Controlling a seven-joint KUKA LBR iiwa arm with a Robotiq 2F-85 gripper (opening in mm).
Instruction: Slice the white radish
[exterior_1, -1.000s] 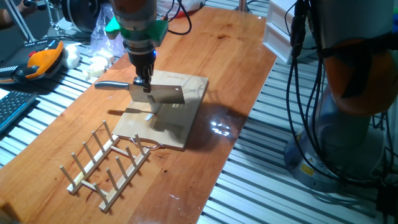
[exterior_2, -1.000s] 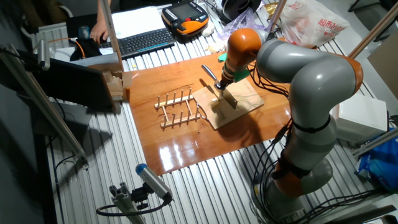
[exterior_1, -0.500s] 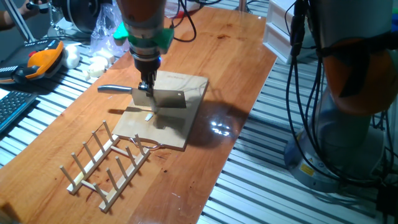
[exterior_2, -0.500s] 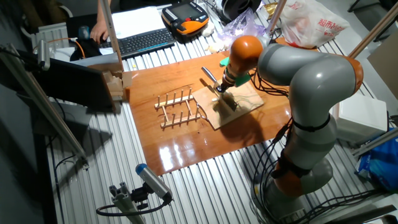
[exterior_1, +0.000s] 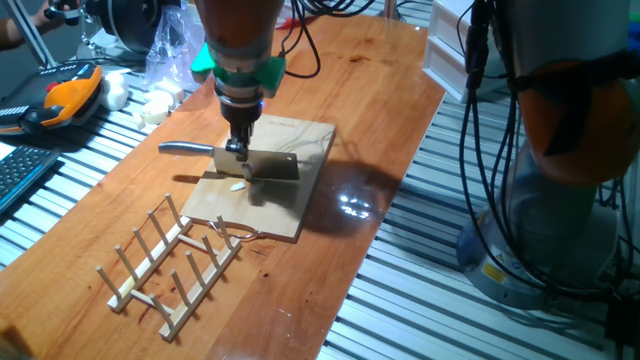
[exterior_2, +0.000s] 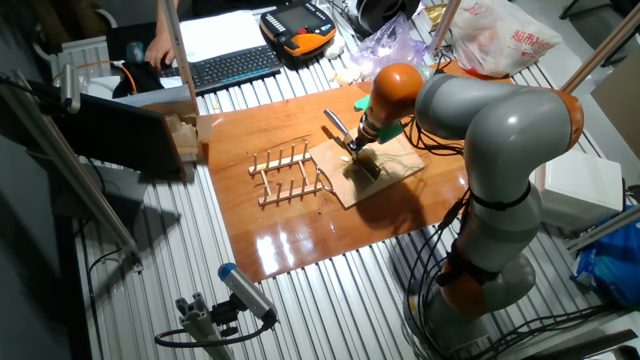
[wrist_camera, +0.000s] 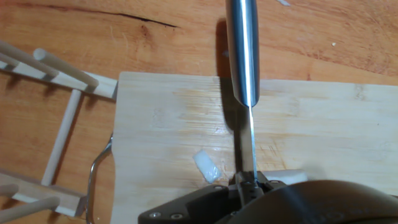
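Standing at the left of the wooden worktop (exterior_1: 340, 90), a wooden dowel rack (exterior_1: 172, 262) sits beside the cutting board (exterior_1: 300, 200). On the board, the tool (exterior_1: 238, 152) is clamped on a cleaver (exterior_1: 262, 166), its blade edge down on the board. The white radish (wrist_camera: 208, 167), a small chunk, lies just left of the blade.

obstacle: wooden rack (exterior_1: 175, 262) beside board (exterior_1: 290, 215) | table's far side (exterior_1: 370, 60): open
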